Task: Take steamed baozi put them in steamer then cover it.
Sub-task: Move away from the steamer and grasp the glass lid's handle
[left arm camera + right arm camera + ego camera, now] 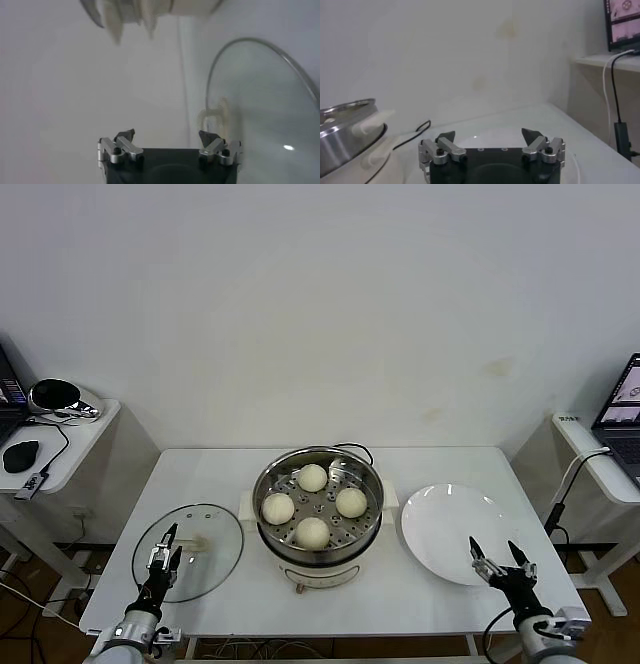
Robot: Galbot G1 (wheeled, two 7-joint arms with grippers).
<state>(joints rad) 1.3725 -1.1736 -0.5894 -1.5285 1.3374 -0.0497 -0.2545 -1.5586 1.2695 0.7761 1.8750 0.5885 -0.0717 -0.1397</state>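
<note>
Several cream-white baozi (313, 477) sit on the perforated tray inside the steel steamer (268, 484) at the table's middle. The glass cover (215, 569) lies flat on the table left of the steamer, its cream handle (196, 542) up. My left gripper (165, 546) is open and empty over the cover's near-left part, beside the handle. In the left wrist view the gripper (166, 136) is open, with the cover (265, 110) and its handle (215, 112) just ahead. My right gripper (497, 559) is open and empty over the near edge of the white plate (440, 519).
The plate is bare, right of the steamer. The steamer's black cord (355, 449) runs behind it. Side tables stand at both sides, with a mouse (20, 454) on the left one and a laptop (625, 419) on the right one. The right wrist view shows the steamer (345, 130) off to one side.
</note>
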